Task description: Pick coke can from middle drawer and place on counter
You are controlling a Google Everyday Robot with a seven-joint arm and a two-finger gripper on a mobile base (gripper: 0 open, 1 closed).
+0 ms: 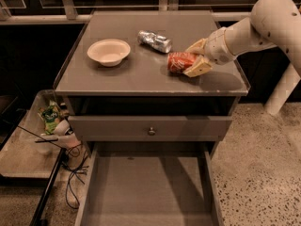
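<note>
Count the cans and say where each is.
2. The coke can lies on the counter's right side, at the opening gripper. The shiny silver can lies behind it, nearer the bowl. The middle drawer shows none; the shut drawer above could hide more.

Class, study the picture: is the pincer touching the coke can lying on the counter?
Touching. The camera view shows the pincer over the counter, both fingers at one end of the coke can, opening to let go.

I see the red coke can (178, 61) on the grey counter (141, 76), being released by the cream fingers (200, 68) of the gripper (188, 61) at the counter's right side. The bowl (108, 52) is off-white, the other can (154, 41) shiny silver, the middle drawer (146, 192) plain grey, the floor (263, 173) speckled.
</note>
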